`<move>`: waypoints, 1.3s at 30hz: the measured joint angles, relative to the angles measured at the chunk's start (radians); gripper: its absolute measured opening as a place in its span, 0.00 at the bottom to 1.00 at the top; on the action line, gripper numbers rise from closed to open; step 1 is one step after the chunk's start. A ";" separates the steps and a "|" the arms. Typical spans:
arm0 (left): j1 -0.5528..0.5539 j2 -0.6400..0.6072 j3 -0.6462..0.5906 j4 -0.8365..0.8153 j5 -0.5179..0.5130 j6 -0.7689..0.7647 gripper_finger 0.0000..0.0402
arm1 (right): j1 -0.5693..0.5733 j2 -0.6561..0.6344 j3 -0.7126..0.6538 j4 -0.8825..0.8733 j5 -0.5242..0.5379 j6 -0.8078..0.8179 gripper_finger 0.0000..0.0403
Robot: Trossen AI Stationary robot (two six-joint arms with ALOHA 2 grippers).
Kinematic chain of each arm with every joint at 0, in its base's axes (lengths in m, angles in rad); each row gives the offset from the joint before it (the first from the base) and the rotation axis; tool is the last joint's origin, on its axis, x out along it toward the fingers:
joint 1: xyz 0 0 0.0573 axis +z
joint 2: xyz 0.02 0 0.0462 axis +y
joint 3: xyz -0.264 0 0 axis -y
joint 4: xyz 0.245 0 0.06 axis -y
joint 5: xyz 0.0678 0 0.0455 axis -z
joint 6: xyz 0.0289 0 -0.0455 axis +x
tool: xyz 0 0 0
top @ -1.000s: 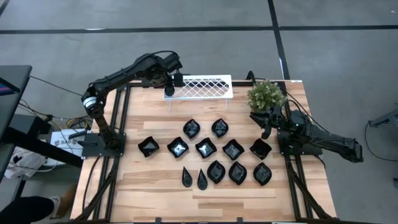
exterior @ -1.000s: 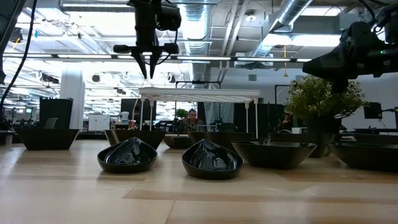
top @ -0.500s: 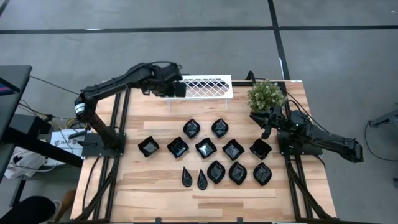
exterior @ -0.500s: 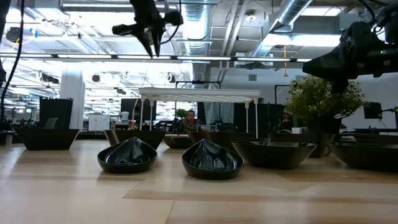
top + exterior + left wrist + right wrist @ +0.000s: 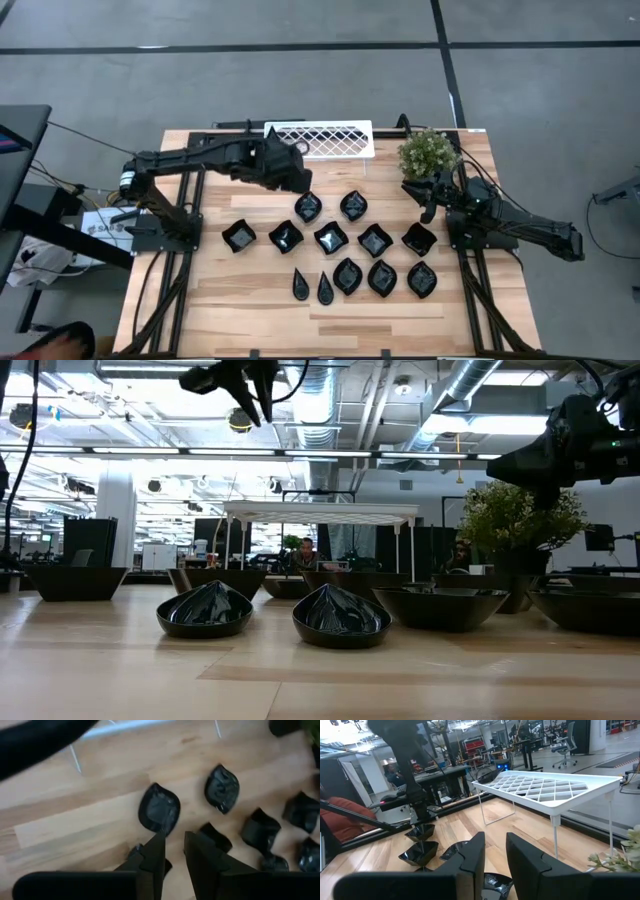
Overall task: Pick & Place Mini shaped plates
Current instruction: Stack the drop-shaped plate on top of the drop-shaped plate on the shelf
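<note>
The mini shaped plates (image 5: 331,238) lie in three loose rows across the middle and lower middle of the high frame, on the wooden table (image 5: 225,305). None touches its neighbour, though the gaps between them are narrow. Wide bare wood lies left of the rows and along the lower edge of the frame, and a clear strip runs between the top row and the white lattice tray (image 5: 322,138) at the table's upper edge.

The left gripper (image 5: 298,178) hangs over that strip, just up and left of the upper-left plate of the top row (image 5: 308,208). Its fingers (image 5: 156,851) stand slightly apart, a narrow gap between them, with nothing held. The right gripper (image 5: 428,212) rests at the right edge, just below the green potted plant (image 5: 428,152) and close above the rightmost plate of the middle row (image 5: 419,239). Its fingers (image 5: 474,851) likewise show a narrow gap and hold nothing.

The low view alone shows height: the left gripper (image 5: 252,388) sits near the top of the frame, well clear above the plates and above the tray (image 5: 320,510) standing on thin legs. The left wrist view shows two leaf-shaped plates (image 5: 159,809) directly ahead of the fingers. The right wrist view shows the tray's open lattice (image 5: 545,785) and the room behind.
</note>
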 joint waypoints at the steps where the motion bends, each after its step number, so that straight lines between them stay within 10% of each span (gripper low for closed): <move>1: -0.014 0.000 0.000 0.002 -0.001 0.000 0.18 | 0.000 0.000 0.000 0.000 0.000 0.000 0.18; 39: -0.289 0.030 0.000 0.255 -0.107 -0.211 0.18 | 0.000 0.000 0.000 0.000 0.000 0.000 0.18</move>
